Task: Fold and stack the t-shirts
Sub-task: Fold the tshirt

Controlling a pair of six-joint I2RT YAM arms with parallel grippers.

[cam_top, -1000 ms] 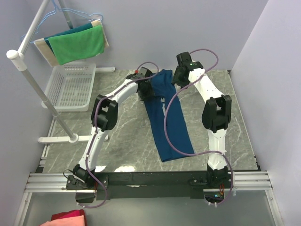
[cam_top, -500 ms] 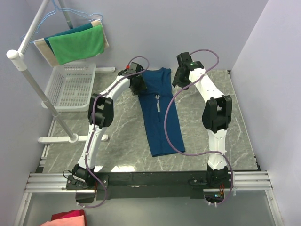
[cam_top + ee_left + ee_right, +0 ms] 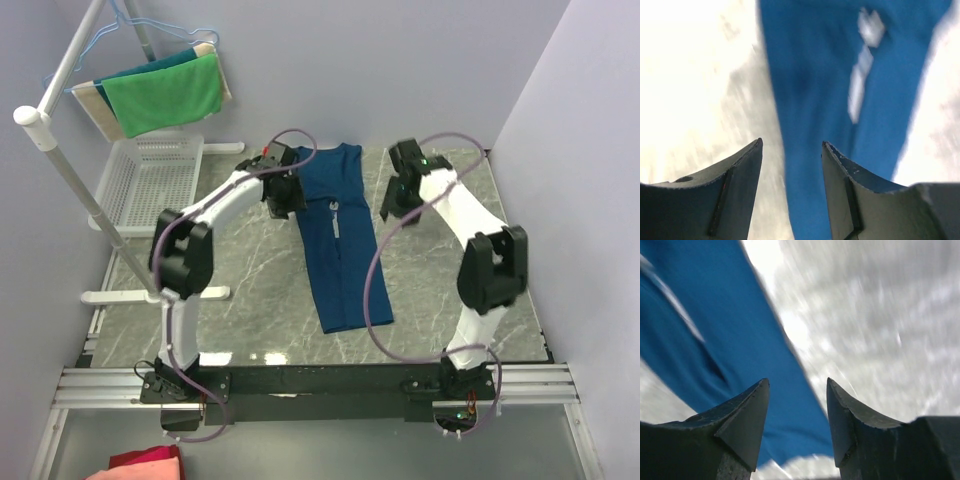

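Note:
A navy blue t-shirt (image 3: 337, 238), folded into a long narrow strip, lies flat on the marble table (image 3: 250, 280), running from the back wall toward the near edge. A small white mark (image 3: 334, 218) shows on its middle. My left gripper (image 3: 284, 194) hovers just off the strip's upper left edge, open and empty. In the left wrist view the t-shirt (image 3: 815, 90) passes under and beyond the left gripper (image 3: 791, 143). My right gripper (image 3: 398, 204) hangs to the right of the strip, open and empty. The right wrist view shows the t-shirt's edge (image 3: 715, 335) beneath the right gripper (image 3: 797, 381).
A white mesh basket (image 3: 150, 186) stands at the back left. Above it, a clothes rack (image 3: 60, 165) carries a green towel (image 3: 165, 95). A red-pink cloth (image 3: 145, 466) lies below the arm bases at the bottom left. Walls close in behind and on the right.
A second ago both grippers were at the shirt's top end, the strip lying slanted to the right. The strip now lies straighter and flat, and both grippers have drawn away from it, the right one rightward and nearer.

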